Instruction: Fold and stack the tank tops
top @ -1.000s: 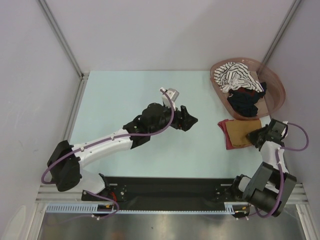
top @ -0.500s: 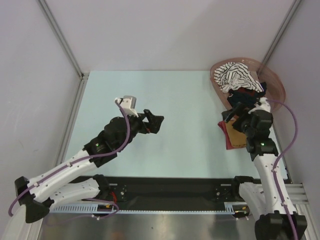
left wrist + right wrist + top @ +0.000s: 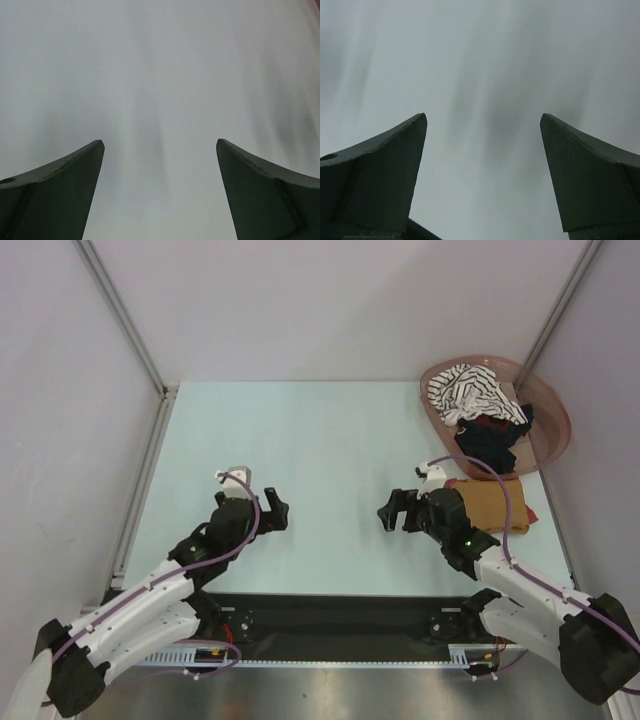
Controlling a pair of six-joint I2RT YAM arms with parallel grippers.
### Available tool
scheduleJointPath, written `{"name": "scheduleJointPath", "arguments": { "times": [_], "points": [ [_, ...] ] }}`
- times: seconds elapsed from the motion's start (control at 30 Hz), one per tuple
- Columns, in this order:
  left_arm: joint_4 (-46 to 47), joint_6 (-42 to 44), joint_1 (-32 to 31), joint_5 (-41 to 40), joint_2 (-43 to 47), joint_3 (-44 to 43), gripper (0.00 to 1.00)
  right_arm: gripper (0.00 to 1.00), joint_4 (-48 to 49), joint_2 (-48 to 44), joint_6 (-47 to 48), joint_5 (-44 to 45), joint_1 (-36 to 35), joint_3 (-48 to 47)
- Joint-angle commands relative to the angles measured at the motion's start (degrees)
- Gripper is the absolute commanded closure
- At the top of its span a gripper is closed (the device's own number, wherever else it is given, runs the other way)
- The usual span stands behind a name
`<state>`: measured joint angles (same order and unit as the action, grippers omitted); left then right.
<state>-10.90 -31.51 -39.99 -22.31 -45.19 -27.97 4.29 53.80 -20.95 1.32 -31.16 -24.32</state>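
A folded mustard-brown tank top (image 3: pixel 496 502) lies on the table's right side, on top of a dark red tank top (image 3: pixel 527 514) of which only an edge shows. A black-and-white striped tank top (image 3: pixel 470 392) and a black tank top (image 3: pixel 489 439) lie crumpled in the basket (image 3: pixel 553 408). My right gripper (image 3: pixel 396 511) (image 3: pixel 483 116) is open and empty, left of the folded pile and apart from it. Over the table's left middle, my left gripper (image 3: pixel 274 509) (image 3: pixel 160 145) is open and empty too. Both wrist views show only blurred pale table between the fingers.
The pinkish-brown oval basket stands at the back right corner against the wall posts. Pale blue tabletop (image 3: pixel 320 440) stretches between the two grippers and towards the back. The arm bases sit on the black rail (image 3: pixel 340 625) at the near edge.
The right gripper opened, left the folded pile and swung left. The left arm drew back from the table's middle to the left and nearer, its jaws wider.
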Motion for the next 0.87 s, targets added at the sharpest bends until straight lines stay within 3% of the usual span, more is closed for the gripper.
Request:
{"name": "scheduleJointPath", "arguments": {
  "times": [0.0,0.1,0.33,0.83],
  "points": [
    [3.68,1.44,0.17,-2.74,4.84,3.16,0.0,0.0,11.08,1.48,2.67,2.37,-0.57,1.29],
    [4.13,6.0,0.17,-3.62,6.78,5.8,0.0,0.0,15.81,2.09,1.79,1.59,-0.4,4.01],
    [7.03,8.39,0.17,-1.86,12.57,9.24,0.0,0.0,15.31,0.35,1.97,0.61,-0.83,4.36],
    [7.47,7.95,0.17,-2.48,11.61,9.42,0.0,0.0,15.13,-2.38,1.09,-0.35,-0.75,5.33]
  ]
}}
